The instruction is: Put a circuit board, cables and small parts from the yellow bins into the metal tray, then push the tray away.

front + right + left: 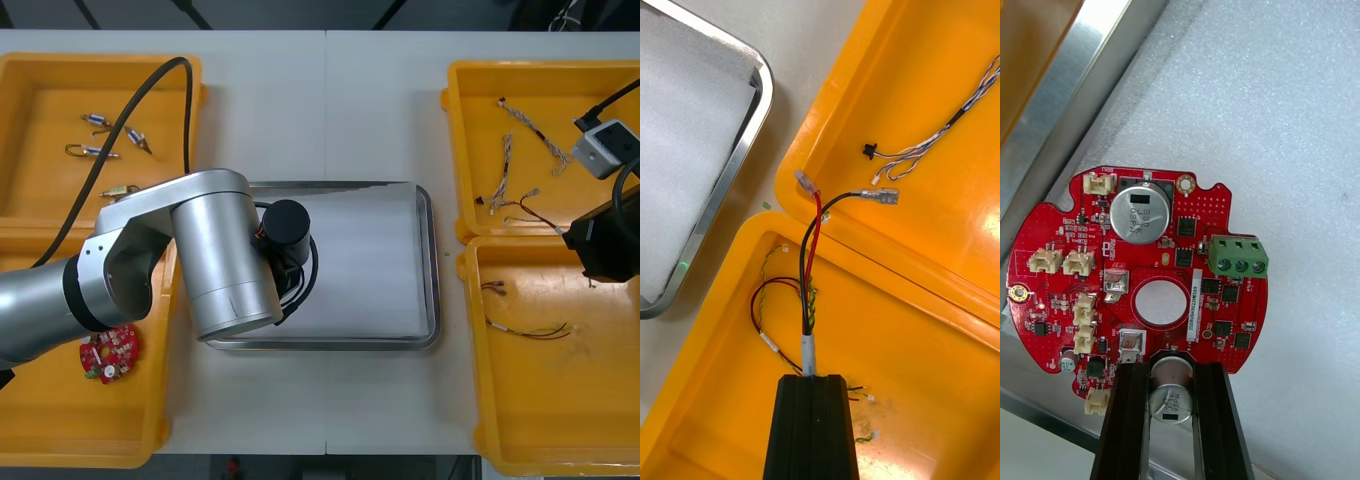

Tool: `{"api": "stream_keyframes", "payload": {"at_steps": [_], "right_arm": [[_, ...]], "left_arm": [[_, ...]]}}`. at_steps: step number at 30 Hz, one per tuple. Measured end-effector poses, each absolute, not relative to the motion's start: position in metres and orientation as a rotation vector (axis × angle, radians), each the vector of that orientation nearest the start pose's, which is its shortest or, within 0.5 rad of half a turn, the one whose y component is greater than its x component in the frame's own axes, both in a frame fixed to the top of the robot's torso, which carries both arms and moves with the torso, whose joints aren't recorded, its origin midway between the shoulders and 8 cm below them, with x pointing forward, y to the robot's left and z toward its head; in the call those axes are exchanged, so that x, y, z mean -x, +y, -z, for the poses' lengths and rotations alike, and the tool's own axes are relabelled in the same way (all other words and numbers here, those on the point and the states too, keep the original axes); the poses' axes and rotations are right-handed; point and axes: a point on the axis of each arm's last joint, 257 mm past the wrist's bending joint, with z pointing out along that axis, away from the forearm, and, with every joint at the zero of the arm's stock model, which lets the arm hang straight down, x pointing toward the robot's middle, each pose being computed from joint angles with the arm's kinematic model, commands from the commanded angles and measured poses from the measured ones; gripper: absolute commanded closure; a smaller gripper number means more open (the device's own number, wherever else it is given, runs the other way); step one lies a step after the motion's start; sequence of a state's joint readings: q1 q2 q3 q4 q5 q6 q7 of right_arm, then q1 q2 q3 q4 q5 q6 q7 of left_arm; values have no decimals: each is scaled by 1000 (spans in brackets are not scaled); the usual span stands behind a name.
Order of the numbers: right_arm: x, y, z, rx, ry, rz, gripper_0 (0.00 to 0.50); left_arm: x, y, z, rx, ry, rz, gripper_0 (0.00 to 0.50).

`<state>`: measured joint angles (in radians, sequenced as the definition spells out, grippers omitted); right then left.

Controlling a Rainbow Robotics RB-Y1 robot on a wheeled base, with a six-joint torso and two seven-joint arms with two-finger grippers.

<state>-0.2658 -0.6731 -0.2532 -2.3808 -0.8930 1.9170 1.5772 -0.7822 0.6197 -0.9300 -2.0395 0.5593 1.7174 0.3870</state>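
The left pincer (1171,397) grips a red circuit board (1214,206) by a silver capacitor near its edge, over the metal tray (1067,127) near its rim. The right pincer (811,379) pinches a red and black cable (811,255) above a yellow bin (887,352). Released here, the board may catch the rim; open lining lies beyond.
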Motion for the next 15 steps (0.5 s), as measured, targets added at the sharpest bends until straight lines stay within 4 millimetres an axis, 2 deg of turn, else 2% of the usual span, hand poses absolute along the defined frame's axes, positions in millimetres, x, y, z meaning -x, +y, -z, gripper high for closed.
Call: {"api": "stream_keyframes", "payload": {"at_steps": [11, 15], "right_arm": [[-386, -274, 120, 649, 2418, 1, 500], [-386, -274, 120, 649, 2418, 1, 500]], "left_arm": [[-398, 86, 262, 886, 2546, 211, 495], [-398, 84, 263, 886, 2551, 218, 461]]}}
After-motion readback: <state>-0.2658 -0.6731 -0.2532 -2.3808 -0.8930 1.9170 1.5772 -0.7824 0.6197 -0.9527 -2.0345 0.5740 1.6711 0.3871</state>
